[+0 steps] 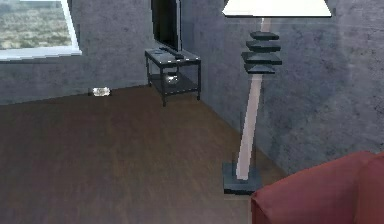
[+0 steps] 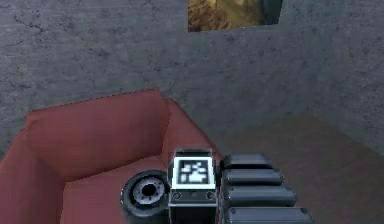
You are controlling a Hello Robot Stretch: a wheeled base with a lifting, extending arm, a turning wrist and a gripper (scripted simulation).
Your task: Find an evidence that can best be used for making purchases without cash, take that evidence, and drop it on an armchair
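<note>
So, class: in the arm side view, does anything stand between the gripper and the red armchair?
Nothing visible does. The gripper shows directly against the seat of the red armchair, with no other thing between them. Whether it holds anything cannot be told.

This is a living room in a home. A dark wooden floor (image 1: 120, 150) runs to grey walls (image 1: 110, 50), with a window (image 1: 35, 25) at the far left. A tall floor lamp (image 1: 256, 100) stands at the near right, just beside a red armchair (image 1: 330, 195). Farther off, a television (image 1: 166, 25) sits on a small stand (image 1: 172, 72). A picture (image 2: 235, 12) hangs on the wall beyond the armchair.
</note>
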